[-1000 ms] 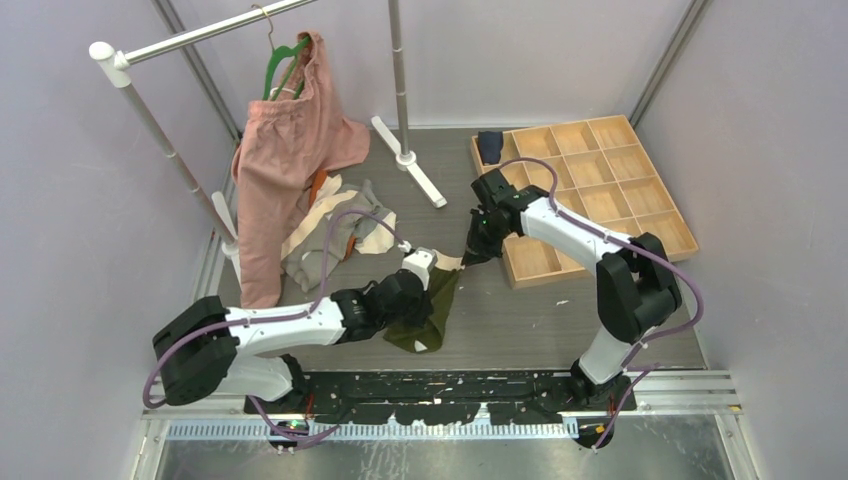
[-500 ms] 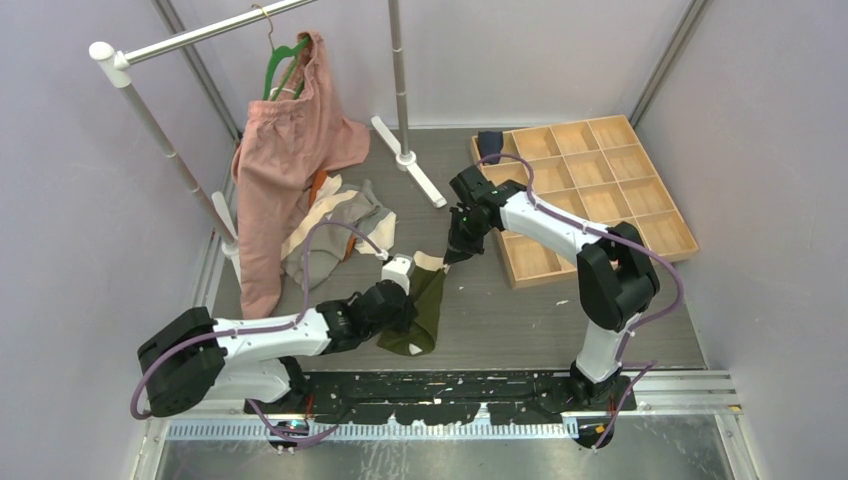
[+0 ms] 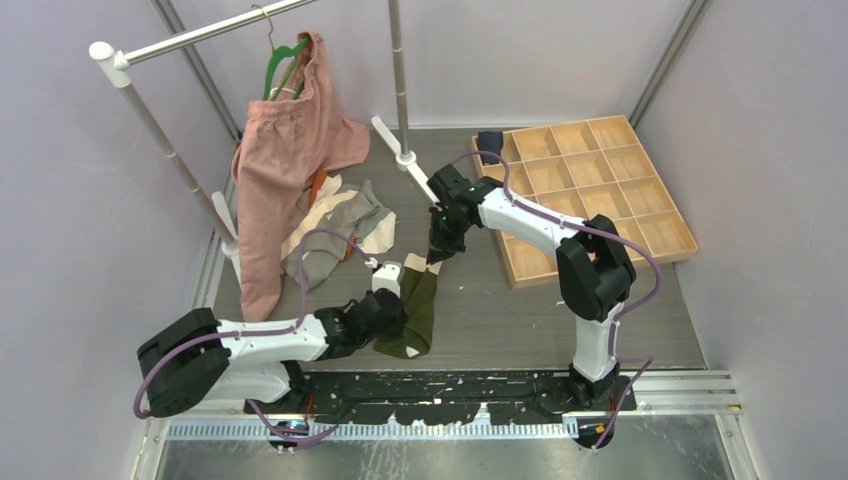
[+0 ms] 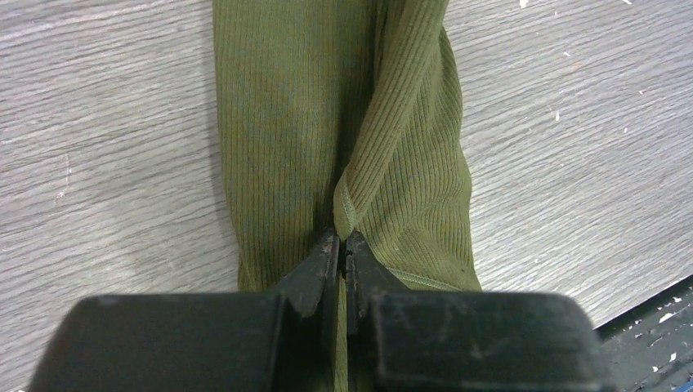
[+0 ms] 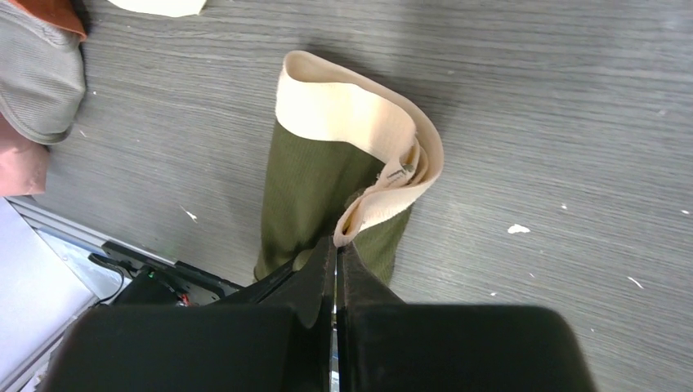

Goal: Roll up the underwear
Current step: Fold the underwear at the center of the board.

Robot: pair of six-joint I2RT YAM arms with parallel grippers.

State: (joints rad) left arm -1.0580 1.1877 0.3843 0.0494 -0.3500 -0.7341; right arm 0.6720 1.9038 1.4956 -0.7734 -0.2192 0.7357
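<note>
On the grey wood-grain table, bare surface lay between the partitioned wooden tray and the olive underwear, a narrow ribbed fold reaching near the front edge. Its smooth cream waistband looped at the far end. The right gripper was pinched tight on that band's edge; the left gripper was clamped on the stitched hem. A tiny waistband tag was unreadable.

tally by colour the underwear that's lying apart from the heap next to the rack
olive green ribbed underwear with a cream waistband: 1
navy underwear, in a corner of the wooden compartment tray: 1
total: 2
</note>
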